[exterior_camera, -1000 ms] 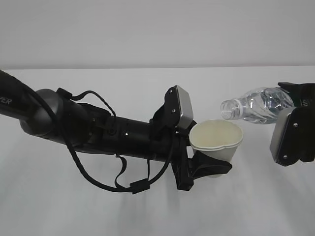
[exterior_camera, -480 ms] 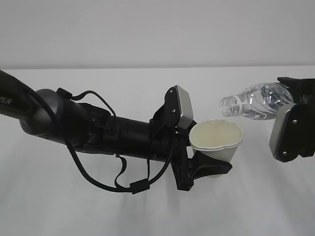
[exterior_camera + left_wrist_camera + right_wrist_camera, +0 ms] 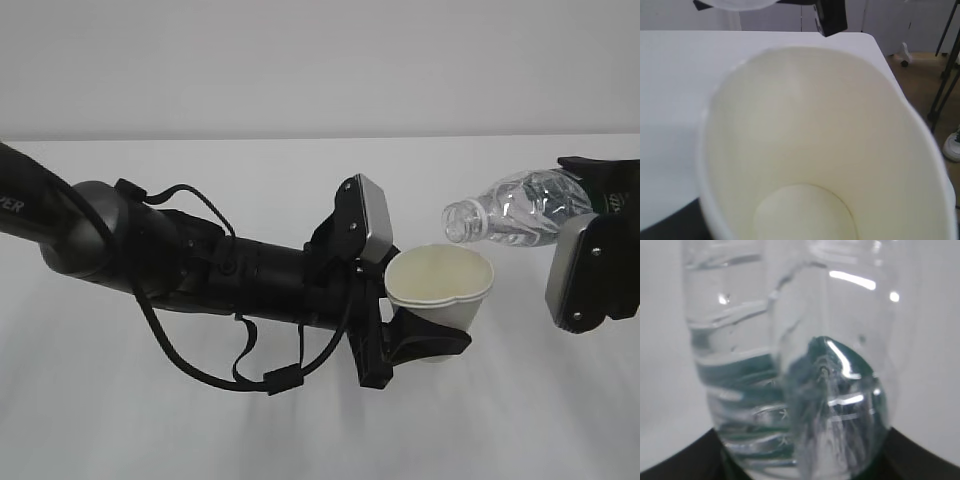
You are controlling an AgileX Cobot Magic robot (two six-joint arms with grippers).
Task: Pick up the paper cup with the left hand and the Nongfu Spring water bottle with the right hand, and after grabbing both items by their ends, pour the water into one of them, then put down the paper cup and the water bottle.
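Note:
My left gripper is shut on the white paper cup and holds it upright above the table, mouth up. In the left wrist view the cup's cream inside fills the frame and its bottom looks dry. My right gripper is shut on the base end of the clear Nongfu Spring water bottle. The bottle lies nearly level, its open mouth tipped slightly down just above the cup's right rim. In the right wrist view the ribbed bottle is see-through and shows no water, with dark fingers at the lower corners.
The white table runs under both arms, with a plain pale wall behind. My left arm with its looping black cables stretches in from the left edge. Beyond the table's far end stand dark stand legs on the floor.
The right gripper and bottle have shifted slightly, the neck lifting a little and then dipping back toward the cup. The left arm and cup have stayed still.

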